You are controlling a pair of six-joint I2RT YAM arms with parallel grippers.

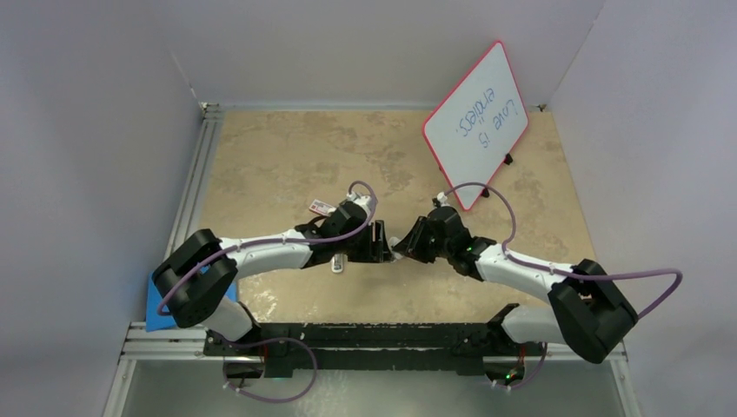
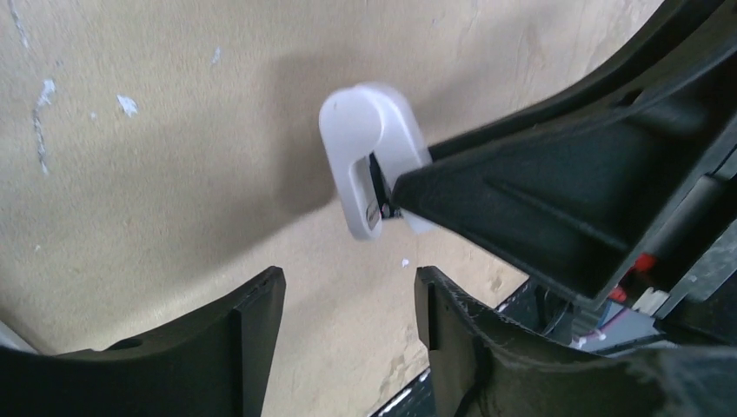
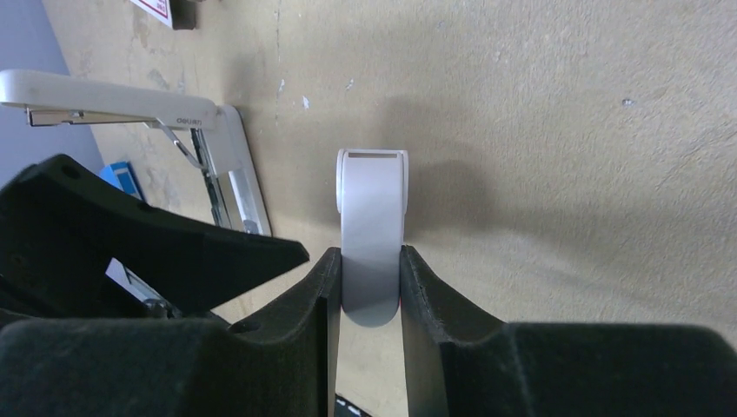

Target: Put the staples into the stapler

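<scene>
The stapler (image 3: 122, 97) lies hinged open on the tan table, its lid raised over the metal track (image 3: 236, 193). From above only a white bit of the stapler (image 1: 339, 264) shows under my left arm. The red-and-white staples box (image 1: 322, 207) lies just behind that arm, and its corner (image 3: 158, 9) shows in the right wrist view. My right gripper (image 3: 369, 261) (image 1: 402, 247) is shut on a short white round-ended piece (image 3: 372, 217) (image 2: 369, 156), held above the table. My left gripper (image 2: 348, 287) (image 1: 383, 243) faces it, open, with nothing between its fingers.
A red-framed whiteboard (image 1: 476, 123) stands propped at the back right. A blue sheet (image 1: 156, 311) lies at the table's left near corner beside the aluminium rail (image 1: 196, 187). White walls close the table at the back and sides.
</scene>
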